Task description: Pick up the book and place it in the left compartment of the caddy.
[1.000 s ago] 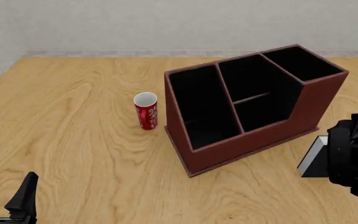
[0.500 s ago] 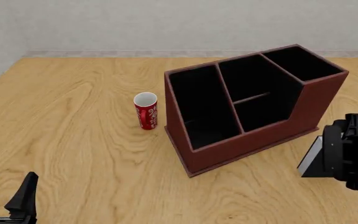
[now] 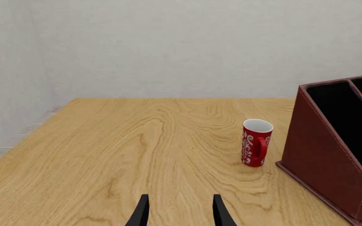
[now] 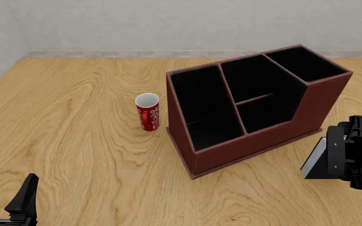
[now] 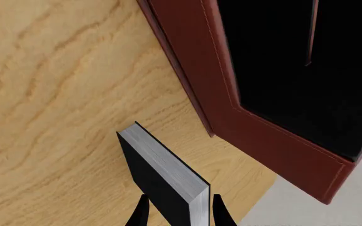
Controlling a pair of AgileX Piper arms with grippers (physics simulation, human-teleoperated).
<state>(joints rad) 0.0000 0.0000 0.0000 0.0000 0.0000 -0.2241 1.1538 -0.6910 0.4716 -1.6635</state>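
We see a light wooden bench (image 4: pixel 74 141) carrying a large reddish-brown box caddy (image 4: pixel 256 141) with a black interior split by thin dividers. We use this caddy as our landmark. Its left compartment (image 4: pixel 206 106), the long undivided black-lined slot with a low front wall, has nothing in it.

Just beside the caddy's left wall, not touching it, stands a small red cup with white patterning and a white inside (image 4: pixel 147 112), upright.

To the right of the caddy's front corner, near it but apart, we see the thick black book with white page edges (image 4: pixel 319 162). In the right wrist view the book (image 5: pixel 162 181) stands on edge, its page block facing up, and the two fingers of the right pincer (image 5: pixel 177 214) are spread open at it, not yet closed on it. In the front view the right pincer (image 4: pixel 350 157) partly hides the book. We cannot tell whether the book's lower edge touches the bench.

The left pincer (image 4: pixel 8 195) hangs low over the bench, well to the left of the caddy and nearer to us, its two black fingers spread apart with nothing between them. The left wrist view shows the same fingers (image 3: pixel 142 214) parted over bare wood.
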